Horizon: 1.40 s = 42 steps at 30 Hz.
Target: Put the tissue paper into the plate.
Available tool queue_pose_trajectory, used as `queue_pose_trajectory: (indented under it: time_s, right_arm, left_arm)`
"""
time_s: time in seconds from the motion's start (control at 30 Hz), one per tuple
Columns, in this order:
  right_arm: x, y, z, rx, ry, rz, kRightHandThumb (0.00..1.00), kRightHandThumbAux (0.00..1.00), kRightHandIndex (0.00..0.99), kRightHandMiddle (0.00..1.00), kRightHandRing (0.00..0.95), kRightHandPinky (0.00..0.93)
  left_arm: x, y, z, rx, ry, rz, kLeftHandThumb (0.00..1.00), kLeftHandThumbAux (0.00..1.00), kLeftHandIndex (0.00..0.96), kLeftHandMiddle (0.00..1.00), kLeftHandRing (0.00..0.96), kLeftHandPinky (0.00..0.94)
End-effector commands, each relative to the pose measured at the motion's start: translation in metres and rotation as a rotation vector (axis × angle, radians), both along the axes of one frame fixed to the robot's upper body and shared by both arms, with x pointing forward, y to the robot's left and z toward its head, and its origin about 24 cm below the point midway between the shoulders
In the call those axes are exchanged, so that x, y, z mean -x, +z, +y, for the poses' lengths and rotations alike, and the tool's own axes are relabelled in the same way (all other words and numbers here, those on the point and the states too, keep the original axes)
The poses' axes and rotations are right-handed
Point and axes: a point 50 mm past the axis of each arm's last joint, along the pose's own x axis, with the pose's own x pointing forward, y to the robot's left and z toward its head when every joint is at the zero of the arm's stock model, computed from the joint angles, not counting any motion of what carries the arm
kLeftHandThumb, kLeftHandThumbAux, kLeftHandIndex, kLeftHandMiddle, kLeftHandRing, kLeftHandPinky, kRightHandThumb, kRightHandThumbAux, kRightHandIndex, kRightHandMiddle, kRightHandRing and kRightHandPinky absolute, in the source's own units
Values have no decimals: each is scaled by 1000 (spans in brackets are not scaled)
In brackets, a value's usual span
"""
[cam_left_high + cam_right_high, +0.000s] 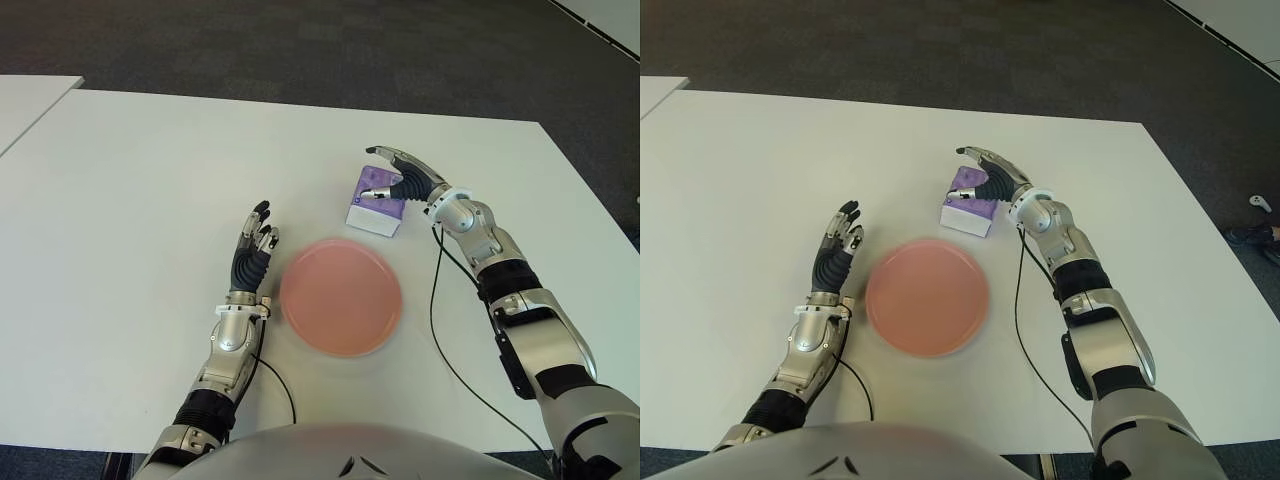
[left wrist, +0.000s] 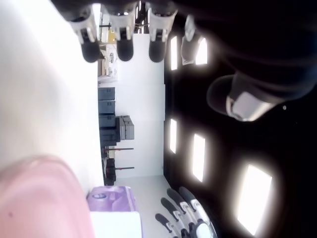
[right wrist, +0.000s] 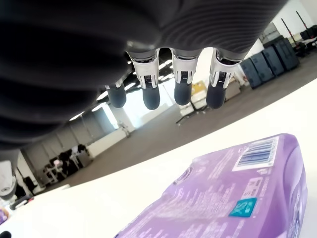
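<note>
Fingers (image 1: 385,152) of the right hand (image 1: 408,178) spread, arched over the purple-and-white tissue paper pack (image 1: 376,204), upper right of centre on the white table (image 1: 130,180), grasping nothing. Best closed around both sides before lifting toward the round pink plate (image 1: 341,297). Left hand (image 1: 252,250) relaxed, left of plate.

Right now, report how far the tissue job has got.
Nothing is finished: the tissue pack lies on the table beyond the empty pink plate. In hand: the right hand is open over the pack, not gripping. Left: grasp, carry, place. The left hand shows left of the plate.
</note>
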Motion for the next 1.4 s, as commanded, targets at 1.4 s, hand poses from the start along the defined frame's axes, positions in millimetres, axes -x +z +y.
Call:
queue_pose_trajectory:
  time_s: [1.4]
  right_arm:
    - [19, -8, 7, 75, 134, -13, 134, 473, 0, 0, 0, 0]
  left_arm:
    - [45, -60, 16, -97, 6, 272, 0, 412, 0, 0, 0, 0]
